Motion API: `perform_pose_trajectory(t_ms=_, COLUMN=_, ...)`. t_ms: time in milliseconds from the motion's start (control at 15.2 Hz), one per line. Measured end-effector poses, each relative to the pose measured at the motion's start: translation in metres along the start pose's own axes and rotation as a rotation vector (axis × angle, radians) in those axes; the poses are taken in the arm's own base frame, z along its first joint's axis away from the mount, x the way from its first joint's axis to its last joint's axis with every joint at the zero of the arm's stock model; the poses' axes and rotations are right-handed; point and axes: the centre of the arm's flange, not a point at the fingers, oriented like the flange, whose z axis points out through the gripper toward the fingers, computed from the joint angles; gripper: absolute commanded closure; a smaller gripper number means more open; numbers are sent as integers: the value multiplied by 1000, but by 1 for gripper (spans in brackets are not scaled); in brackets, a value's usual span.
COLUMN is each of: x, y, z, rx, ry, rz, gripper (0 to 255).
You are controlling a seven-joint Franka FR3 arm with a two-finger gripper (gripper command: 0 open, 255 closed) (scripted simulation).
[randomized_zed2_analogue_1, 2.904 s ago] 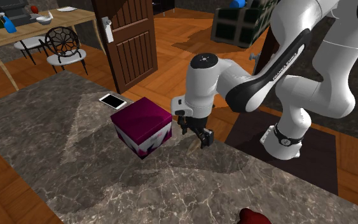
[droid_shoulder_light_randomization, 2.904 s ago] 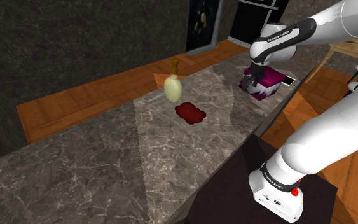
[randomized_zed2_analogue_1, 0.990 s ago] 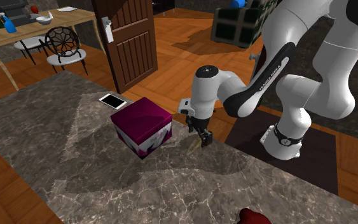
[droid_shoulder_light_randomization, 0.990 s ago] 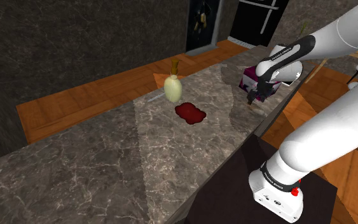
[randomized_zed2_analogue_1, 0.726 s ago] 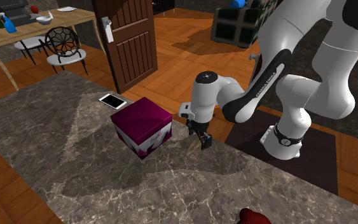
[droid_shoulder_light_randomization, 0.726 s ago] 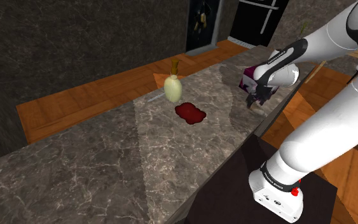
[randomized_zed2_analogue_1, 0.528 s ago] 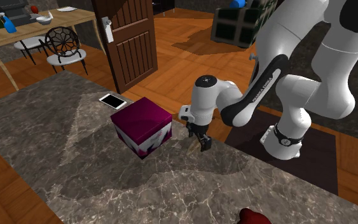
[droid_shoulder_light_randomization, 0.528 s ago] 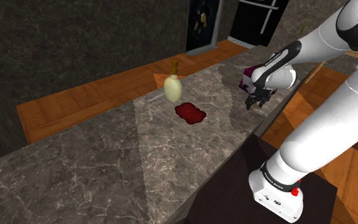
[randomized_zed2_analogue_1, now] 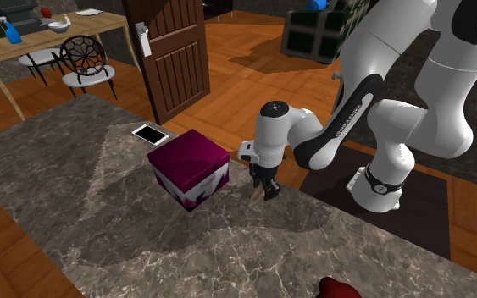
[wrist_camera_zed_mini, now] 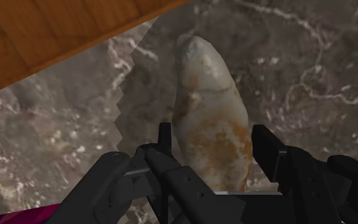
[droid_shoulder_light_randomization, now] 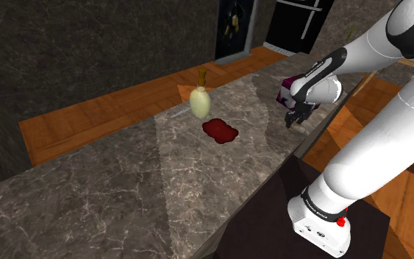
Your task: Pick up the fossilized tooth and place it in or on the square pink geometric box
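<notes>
Fossilized tooth (wrist_camera_zed_mini: pixel 209 121), pale stone with rusty stains, lies flat on the grey marble table (randomized_zed2_analogue_1: pixel 75 220) close to its edge, wood floor past it. End effector (wrist_camera_zed_mini: pixel 212 135) is down over it, fingers (wrist_camera_zed_mini: pixel 263 149) spread, one each side of the tooth; tooth on the table, not lifted.

Second exterior view: end effector (randomized_zed2_analogue_1: pixel 267 190) at table level just beside the square box (randomized_zed2_analogue_1: pixel 190 157), apart from it. Box is deep magenta, white pattern on its side, top closed with nothing on it. A phone (randomized_zed2_analogue_1: pixel 150 134) lies flat near the box's far corner.

Shoulder view: box (droid_shoulder_light_randomization: pixel 288 88) mostly hidden behind the arm, end effector (droid_shoulder_light_randomization: pixel 292 120) low at the table edge. This view adds a dark red flat item (droid_shoulder_light_randomization: pixel 220 130) mid-table and a pale bulb-shaped vegetable (droid_shoulder_light_randomization: pixel 199 101) just behind it, well apart from the box.
</notes>
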Motion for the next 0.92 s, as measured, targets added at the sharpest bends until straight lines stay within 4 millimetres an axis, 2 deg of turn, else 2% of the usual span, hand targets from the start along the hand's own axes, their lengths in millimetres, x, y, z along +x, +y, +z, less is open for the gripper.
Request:
perform_pose_trajectory(t_ms=594, x=0, y=0, z=0, rx=0, ry=0, rz=0, gripper=255)
perform_pose_trajectory(t_ms=924, x=1, y=2, z=-21, rx=1, ry=0, rz=0, gripper=255)
